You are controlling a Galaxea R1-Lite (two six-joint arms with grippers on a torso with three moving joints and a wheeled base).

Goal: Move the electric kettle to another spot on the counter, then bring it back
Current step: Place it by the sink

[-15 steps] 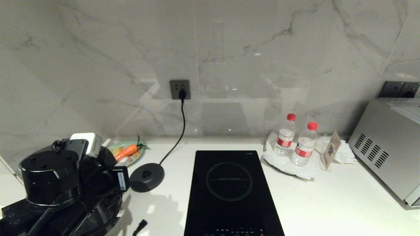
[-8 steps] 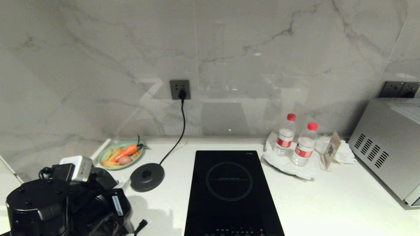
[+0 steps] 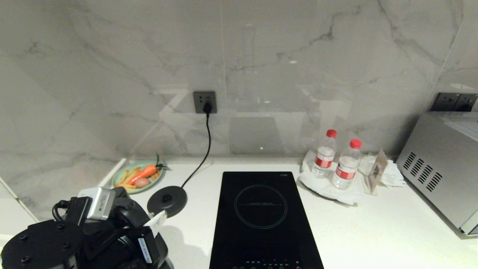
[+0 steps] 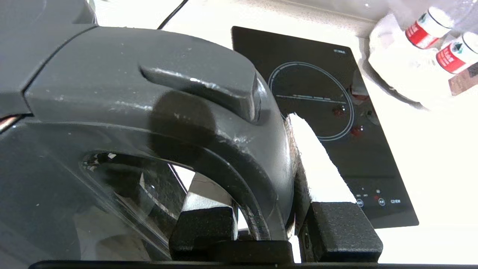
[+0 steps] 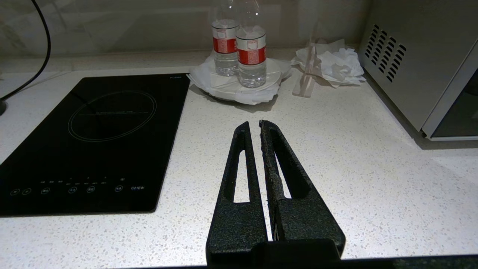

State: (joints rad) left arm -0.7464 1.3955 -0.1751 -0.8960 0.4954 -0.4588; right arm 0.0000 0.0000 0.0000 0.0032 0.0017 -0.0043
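The left pincer (image 4: 269, 224) is clenched on the loop handle of the electric kettle (image 4: 157, 101): in the left wrist view one dark finger sits inside the loop and the other, with a pale pad, presses the handle's outer side. In the head view the left arm (image 3: 93, 231) fills the lower left corner over the near edge of the bench (image 3: 373, 231), and the kettle itself is hidden under it there, so whether the jug touches the bench I cannot tell. The round black base disc (image 3: 167, 201) lies bare on the bench, just left of the induction hob (image 3: 261, 216), its cord running up to the wall socket (image 3: 204, 102). Behind the disc, near the wall, sits a green plate (image 3: 123, 175) with a carrot on it. Right of the hob stand two water bottles (image 3: 338, 158) with red caps on white paper, and a silver microwave (image 3: 440, 168) at the far right. The right pincer (image 5: 254, 129) hovers over the bench in front of the bottles, its fingers pressed together with nothing between them.
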